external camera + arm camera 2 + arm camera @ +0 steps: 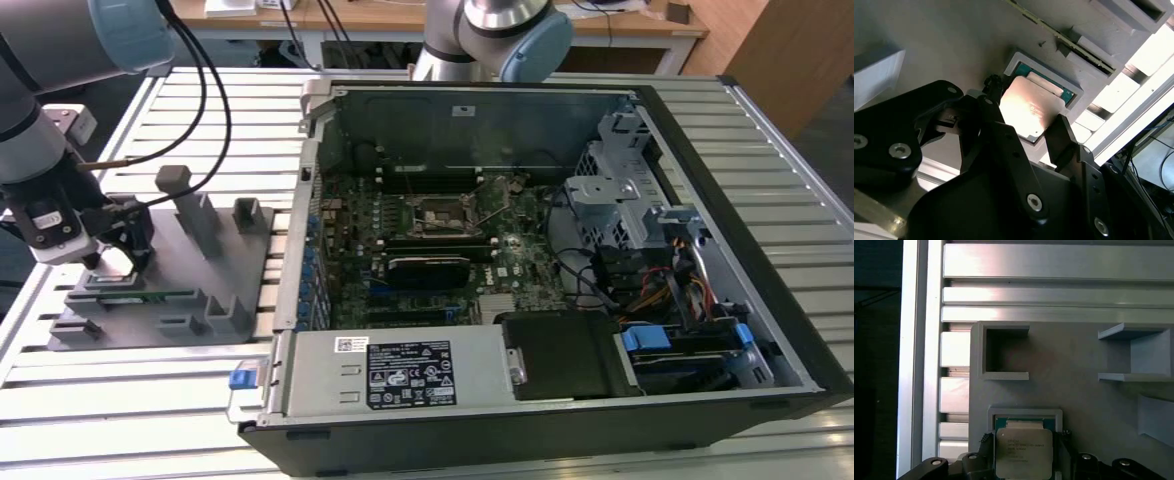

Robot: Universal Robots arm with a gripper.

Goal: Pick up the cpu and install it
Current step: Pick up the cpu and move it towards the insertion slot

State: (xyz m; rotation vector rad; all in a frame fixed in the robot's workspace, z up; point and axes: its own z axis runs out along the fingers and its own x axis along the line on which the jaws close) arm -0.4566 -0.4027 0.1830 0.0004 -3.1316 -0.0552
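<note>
Cpu, a small square chip with a silvery metal top, lies flat in a shallow pale-rimmed recess of the grey tray; a thin band of its green board shows along one edge. In the exterior view the tray sits on a slatted metal table at the exterior view's left, beside an open computer case. The tray also carries several upright grey posts and open-sided square pockets. The robot arm, silver with pale blue joints and trailing black cables, reaches down from the upper left of that view, and its gripper is low over the near left part of the tray, right above the chip. In both wrist views the black fingers are spread apart, one on each side of the chip and very close to its edges. Whether they actually touch the chip cannot be told. The chip looks level and seated in its recess. Well apart from it, inside the case, the green motherboard lies flat with its dark square socket, framed in metal, near the middle of the board. A grey power supply bearing a label fills the near side of the case.
</note>
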